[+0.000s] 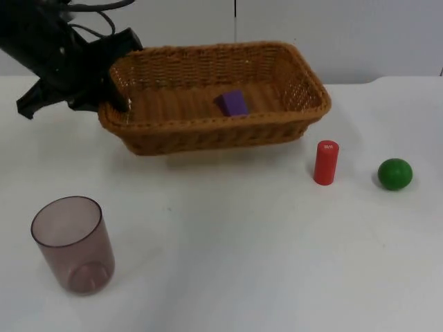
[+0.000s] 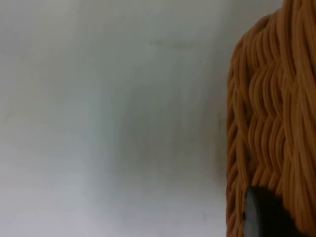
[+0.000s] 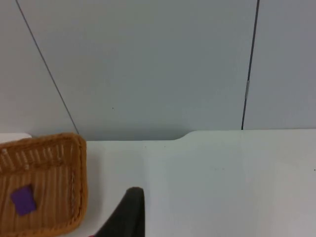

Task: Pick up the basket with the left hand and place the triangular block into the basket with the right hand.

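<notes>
The brown wicker basket is at the back middle of the table, with a shadow under its front wall. A purple block lies on the basket's floor near the centre. My left gripper is shut on the basket's left rim, one finger inside and one outside. In the left wrist view the woven basket wall stands close, with a black fingertip against it. The right wrist view looks from the right onto the basket's end and the purple block; my right gripper is clear of the basket.
A red cylinder stands upright right of the basket, with a green ball beyond it. A translucent purple-tinted cup stands at the front left. The grey partition wall closes off the table's back.
</notes>
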### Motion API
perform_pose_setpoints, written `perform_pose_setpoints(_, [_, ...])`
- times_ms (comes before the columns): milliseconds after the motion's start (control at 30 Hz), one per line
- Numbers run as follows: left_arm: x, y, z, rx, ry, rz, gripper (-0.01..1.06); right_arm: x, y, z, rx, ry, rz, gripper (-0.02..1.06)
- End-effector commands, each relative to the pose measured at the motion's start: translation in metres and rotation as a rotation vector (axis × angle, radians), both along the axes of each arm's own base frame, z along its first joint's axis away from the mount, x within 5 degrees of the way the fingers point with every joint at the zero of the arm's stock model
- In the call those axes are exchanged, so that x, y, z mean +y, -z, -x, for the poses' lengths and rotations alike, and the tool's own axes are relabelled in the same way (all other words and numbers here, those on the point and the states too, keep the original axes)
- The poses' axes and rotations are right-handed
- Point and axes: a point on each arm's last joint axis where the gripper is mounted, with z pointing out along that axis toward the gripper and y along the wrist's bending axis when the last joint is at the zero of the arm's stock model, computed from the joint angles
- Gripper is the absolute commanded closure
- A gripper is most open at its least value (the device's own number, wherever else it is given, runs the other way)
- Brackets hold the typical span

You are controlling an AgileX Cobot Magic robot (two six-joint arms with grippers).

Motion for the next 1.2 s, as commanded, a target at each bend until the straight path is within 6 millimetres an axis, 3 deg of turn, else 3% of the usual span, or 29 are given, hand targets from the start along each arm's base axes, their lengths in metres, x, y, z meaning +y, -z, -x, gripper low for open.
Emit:
perform_pose_setpoints(0, [-0.001,-0.010,-0.014,-0.056,-0.047,0.043,1.05,0.000,0.000,0.001,0.003,-0.003,0.001,-0.01])
perform_pose_setpoints(200, [-0.003,0.003,-0.028,-0.037,-0.087,0.067,1.05,0.000,0.000,0.001,-0.003,-0.007,0.014,-0.01])
perform_pose_setpoints(467, [-0.005,0.030,-0.029,0.043,-0.100,0.096,1.05,-0.001,-0.002,0.000,-0.026,0.001,0.021,-0.01])
perform_pose_setpoints(833, [-0.007,0.048,-0.026,0.111,-0.085,0.096,1.05,-0.001,-0.002,0.000,-0.029,-0.001,0.030,-0.01])
perform_pose_setpoints(1167, [-0.005,0.050,-0.026,0.111,-0.067,0.066,1.05,-0.001,-0.002,0.000,-0.023,-0.002,0.029,-0.01])
